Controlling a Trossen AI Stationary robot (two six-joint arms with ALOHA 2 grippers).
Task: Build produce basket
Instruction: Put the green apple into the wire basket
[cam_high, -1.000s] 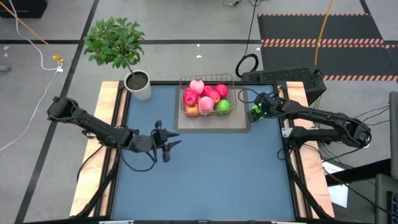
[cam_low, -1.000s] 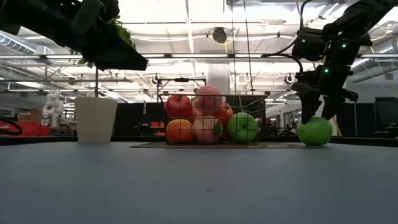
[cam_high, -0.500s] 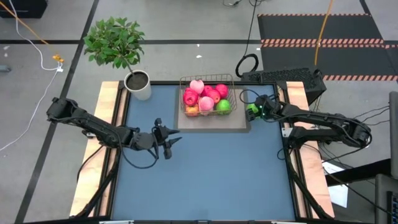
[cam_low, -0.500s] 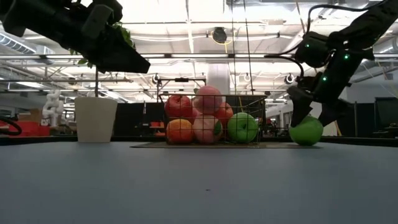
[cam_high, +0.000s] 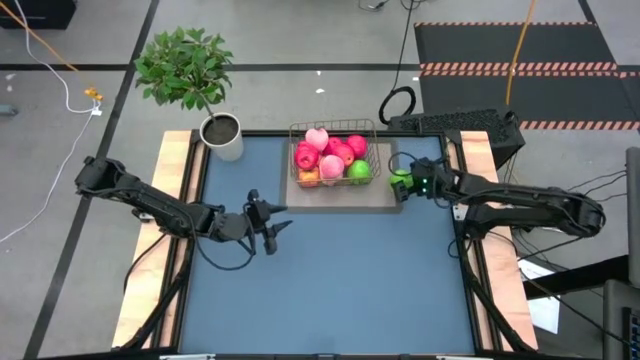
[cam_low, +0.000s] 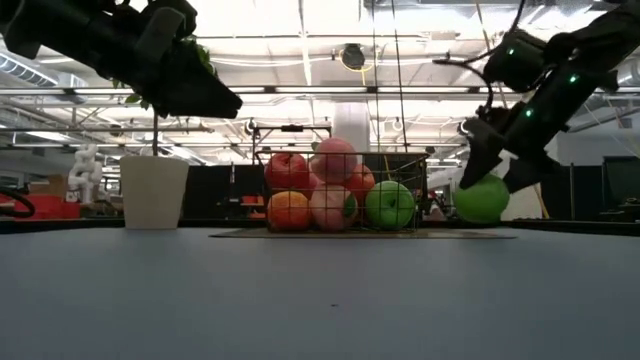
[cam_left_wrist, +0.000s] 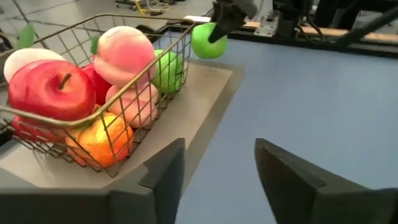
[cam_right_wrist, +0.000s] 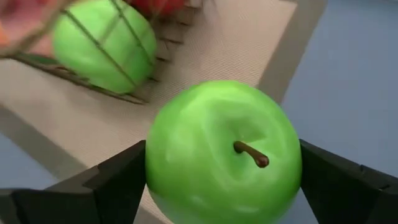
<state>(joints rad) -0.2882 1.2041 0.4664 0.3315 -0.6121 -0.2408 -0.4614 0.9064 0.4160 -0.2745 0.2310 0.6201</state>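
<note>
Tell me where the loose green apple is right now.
The green apple hangs off the table in the right gripper, just right of the basket, over the grey mat's edge.

One basket, two green apples (one inside), one orange fruit, one potted plant.

Leafy green potted plant in pale cylindrical pot at far left corner of blue rectangular tabletop. Flat grey rectangular mat on far middle of tabletop. Black box beyond far right corner. Orange-and-black striped floor strip farther back.
</note>
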